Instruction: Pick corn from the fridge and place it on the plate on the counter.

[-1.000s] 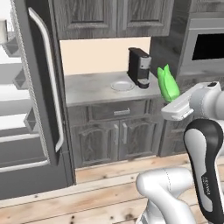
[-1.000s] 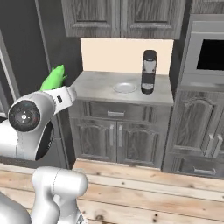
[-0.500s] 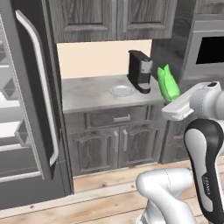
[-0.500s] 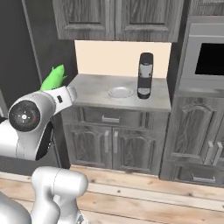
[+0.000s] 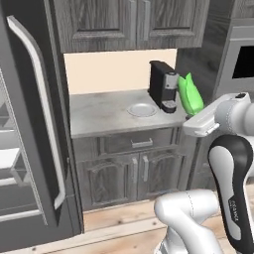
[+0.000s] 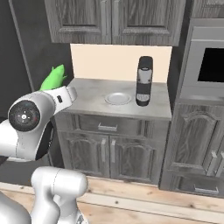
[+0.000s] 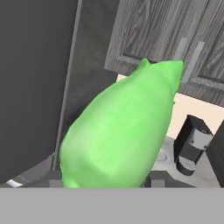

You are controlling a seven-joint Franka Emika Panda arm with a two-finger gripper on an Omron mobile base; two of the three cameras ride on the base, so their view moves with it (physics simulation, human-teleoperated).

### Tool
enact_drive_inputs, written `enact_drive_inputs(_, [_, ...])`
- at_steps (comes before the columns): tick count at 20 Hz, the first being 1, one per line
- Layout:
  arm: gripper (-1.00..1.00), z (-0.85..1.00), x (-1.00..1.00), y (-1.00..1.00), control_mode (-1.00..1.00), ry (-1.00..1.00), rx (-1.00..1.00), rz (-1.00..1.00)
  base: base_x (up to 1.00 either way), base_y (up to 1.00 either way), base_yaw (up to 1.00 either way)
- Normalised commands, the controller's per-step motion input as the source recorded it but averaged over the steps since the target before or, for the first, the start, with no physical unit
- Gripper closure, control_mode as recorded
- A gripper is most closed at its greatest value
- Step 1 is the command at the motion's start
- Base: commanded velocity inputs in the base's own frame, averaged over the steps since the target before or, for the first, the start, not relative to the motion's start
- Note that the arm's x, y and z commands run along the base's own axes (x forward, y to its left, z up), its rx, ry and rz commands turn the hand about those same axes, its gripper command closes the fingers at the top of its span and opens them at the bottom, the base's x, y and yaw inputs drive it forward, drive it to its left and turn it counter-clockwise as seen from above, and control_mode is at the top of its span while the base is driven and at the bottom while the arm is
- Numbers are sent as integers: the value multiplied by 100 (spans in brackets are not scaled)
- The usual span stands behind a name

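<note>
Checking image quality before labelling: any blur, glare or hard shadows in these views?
Left base view: even flat light, no glare, corn sharp. Right base view: plate soft-edged, only faint shadows on the counter. Hand view: corn looms large and close, coffee machine behind it slightly blurry.

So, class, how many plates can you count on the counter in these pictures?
1. The plate lies on the counter, just left of the black coffee machine and apart from it. Nothing lies on it; the corn is up in the tool.
</note>
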Motion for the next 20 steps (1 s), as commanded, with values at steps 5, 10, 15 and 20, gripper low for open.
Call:
enact_drive_inputs(5, [100, 0, 0, 0, 100, 0, 0, 0, 52, -27, 0])
enact_drive_inputs(10, [100, 0, 0, 0, 100, 0, 0, 0, 48, -29, 0])
enact_drive_inputs(15, [100, 0, 0, 0, 100, 0, 0, 0, 43, -29, 0])
enact_drive_inputs(20, [100, 0, 0, 0, 100, 0, 0, 0, 42, -27, 0])
